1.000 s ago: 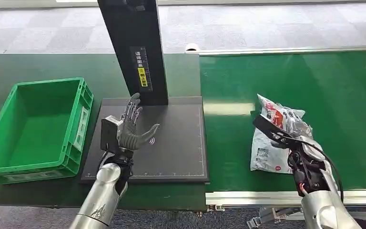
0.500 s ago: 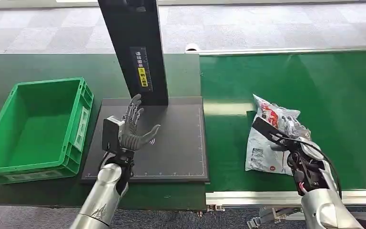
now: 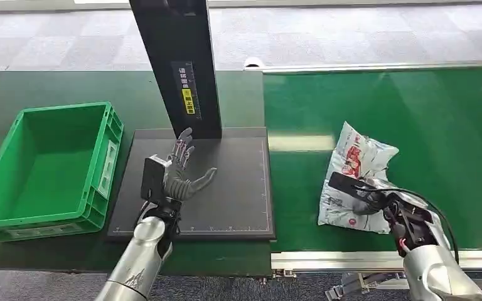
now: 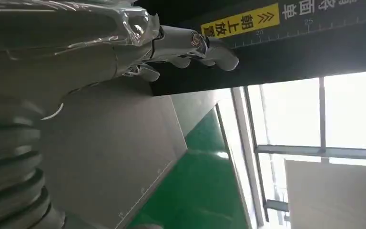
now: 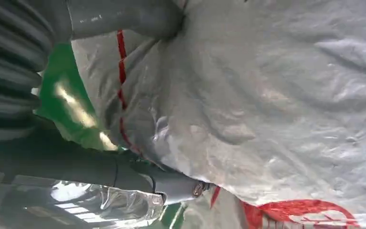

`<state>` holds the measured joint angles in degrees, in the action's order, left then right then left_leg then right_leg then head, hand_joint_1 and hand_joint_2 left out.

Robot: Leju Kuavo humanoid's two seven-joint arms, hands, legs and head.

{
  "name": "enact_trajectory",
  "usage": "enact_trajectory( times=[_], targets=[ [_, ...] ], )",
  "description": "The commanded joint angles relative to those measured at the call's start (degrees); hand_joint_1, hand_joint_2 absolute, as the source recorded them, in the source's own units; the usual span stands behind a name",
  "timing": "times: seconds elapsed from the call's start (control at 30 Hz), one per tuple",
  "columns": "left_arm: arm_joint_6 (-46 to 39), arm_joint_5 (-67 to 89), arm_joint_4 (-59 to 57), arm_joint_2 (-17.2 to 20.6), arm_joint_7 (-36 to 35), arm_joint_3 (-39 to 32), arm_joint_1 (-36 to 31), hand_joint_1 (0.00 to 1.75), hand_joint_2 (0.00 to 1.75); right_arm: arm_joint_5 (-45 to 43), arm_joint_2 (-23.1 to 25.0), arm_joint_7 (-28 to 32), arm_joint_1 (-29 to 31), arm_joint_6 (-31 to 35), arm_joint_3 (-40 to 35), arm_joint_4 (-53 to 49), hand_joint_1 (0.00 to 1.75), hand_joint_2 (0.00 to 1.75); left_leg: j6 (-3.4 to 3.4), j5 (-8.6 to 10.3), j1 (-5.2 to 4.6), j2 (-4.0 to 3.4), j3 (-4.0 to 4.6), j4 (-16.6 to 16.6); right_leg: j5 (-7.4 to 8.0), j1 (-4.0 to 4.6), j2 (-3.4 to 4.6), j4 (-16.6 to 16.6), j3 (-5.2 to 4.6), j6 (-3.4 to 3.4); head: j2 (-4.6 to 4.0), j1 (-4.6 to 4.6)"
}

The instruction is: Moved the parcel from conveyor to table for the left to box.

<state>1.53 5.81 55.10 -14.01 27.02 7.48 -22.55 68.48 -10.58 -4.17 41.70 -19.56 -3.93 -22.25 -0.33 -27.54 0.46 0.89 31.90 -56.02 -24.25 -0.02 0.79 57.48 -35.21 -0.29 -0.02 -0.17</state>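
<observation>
The parcel (image 3: 358,163) is a crumpled white plastic bag with red print, lying on the green conveyor belt (image 3: 427,113) near its front edge. My right hand (image 3: 383,204) grips the parcel's near edge. In the right wrist view the thumb (image 5: 124,19) and a finger (image 5: 171,183) clamp the white bag (image 5: 276,105) between them. My left hand (image 3: 179,172) hovers open, fingers spread, over the black mat (image 3: 238,200) on the table. Its fingers (image 4: 190,43) reach toward the black post (image 4: 276,52).
A green crate (image 3: 12,213) with nothing in it stands at the left on the dark green table (image 3: 12,88). A tall black post (image 3: 176,63) with a yellow label rises from the back of the mat. The conveyor's metal rail (image 3: 332,257) runs along the front.
My right hand and the parcel have shifted left and nearer along the belt, toward the mat. My left hand has moved slightly right and nearer over the mat.
</observation>
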Motion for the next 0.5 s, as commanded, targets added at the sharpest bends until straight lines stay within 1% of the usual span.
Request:
enact_trajectory(
  times=[0.03,0.1,0.27,0.3,0.37,0.43,0.5],
  targets=[
    [-0.46,-0.1,-2.8,1.06,0.04,0.64,-1.16,0.0,1.75,-0.98,0.0,1.91,0.78,-2.14,-2.99,5.0,1.75,1.75,-0.02,-0.01,0.02,0.01,-0.13,0.08,-0.02,0.02,-0.09,-0.09,0.16,0.02,0.02,0.0],
    [-0.37,-0.12,-2.31,1.51,0.09,0.68,-0.95,0.0,1.75,-1.88,0.0,4.92,0.79,-0.66,-2.97,4.19,1.75,1.75,-0.02,-0.01,0.02,-0.02,-0.15,0.08,-0.02,0.03,-0.08,-0.09,0.17,0.02,0.02,0.0],
    [-0.5,-0.88,0.52,2.16,-0.41,-0.01,0.51,0.0,1.75,-2.64,0.73,7.83,2.13,2.98,-4.65,2.79,1.75,1.75,-0.02,-0.03,-0.02,-0.17,-0.16,0.1,-0.01,-0.01,0.04,-0.07,0.13,0.03,0.02,0.0],
    [-0.45,-0.86,1.25,2.46,-0.58,0.14,0.85,0.0,1.75,-3.19,0.98,9.15,2.38,4.16,-5.1,2.25,1.75,1.75,-0.02,-0.03,-0.01,-0.15,-0.11,0.07,0.0,0.0,0.06,-0.05,0.09,0.02,0.02,-0.02],
    [-0.75,-1.59,2.89,2.64,-0.51,-0.39,1.55,0.0,1.75,-4.3,1.36,10.85,2.56,8.07,-5.65,0.93,1.75,1.75,-0.03,-0.04,-0.03,-0.21,-0.12,0.07,-0.01,-0.03,0.09,-0.03,0.08,0.02,0.0,0.0],
    [-1.43,-2.16,5.46,2.87,-0.35,-1.12,2.77,0.0,1.75,-5.88,2.45,13.1,3.04,13.54,-5.55,-1.14,1.75,1.75,-0.03,-0.05,-0.04,-0.29,-0.09,0.06,0.0,-0.03,0.18,-0.02,0.04,0.02,0.02,0.0],
    [-3.18,-3.57,9.45,2.13,1.39,-3.19,4.63,0.0,1.75,-8.48,3.94,16.17,3.16,22.69,-4.47,-5.04,1.75,1.75,-0.02,-0.07,-0.03,-0.38,0.0,0.02,0.02,-0.03,0.29,0.03,-0.06,0.01,0.02,0.0]
  ],
)
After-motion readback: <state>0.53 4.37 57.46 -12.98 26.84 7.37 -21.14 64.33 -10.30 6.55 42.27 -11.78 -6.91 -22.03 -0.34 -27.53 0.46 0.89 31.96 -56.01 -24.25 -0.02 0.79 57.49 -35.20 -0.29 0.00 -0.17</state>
